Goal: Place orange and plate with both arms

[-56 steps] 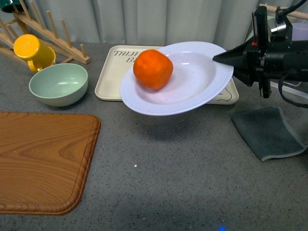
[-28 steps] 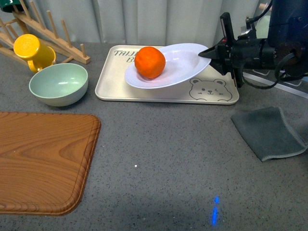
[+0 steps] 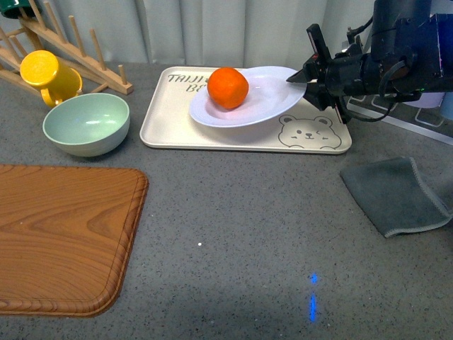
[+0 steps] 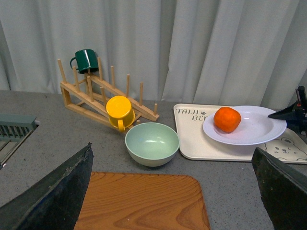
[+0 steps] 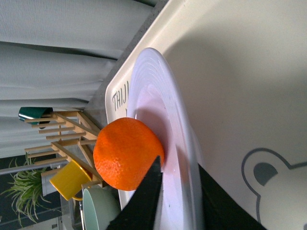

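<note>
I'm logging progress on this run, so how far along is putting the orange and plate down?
Done: the orange already sits in the plate. In hand: the right gripper is pinching the plate's rim over the bear tray; whether the plate's underside touches the tray can't be told. Left: letting go of the rim and pulling back. The left gripper hangs open near the wooden board, holding nothing.

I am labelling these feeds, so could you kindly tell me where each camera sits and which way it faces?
Front view: on the robot's body, looking ahead over the table; the right tool shows, pinching the plate.
Left wrist view: on the left arm, facing the rack and bowl; dark left tool fingers frame it.
Right wrist view: on the right arm, close along the plate rim; its fingers show.
All three share the orange on the plate.
</note>
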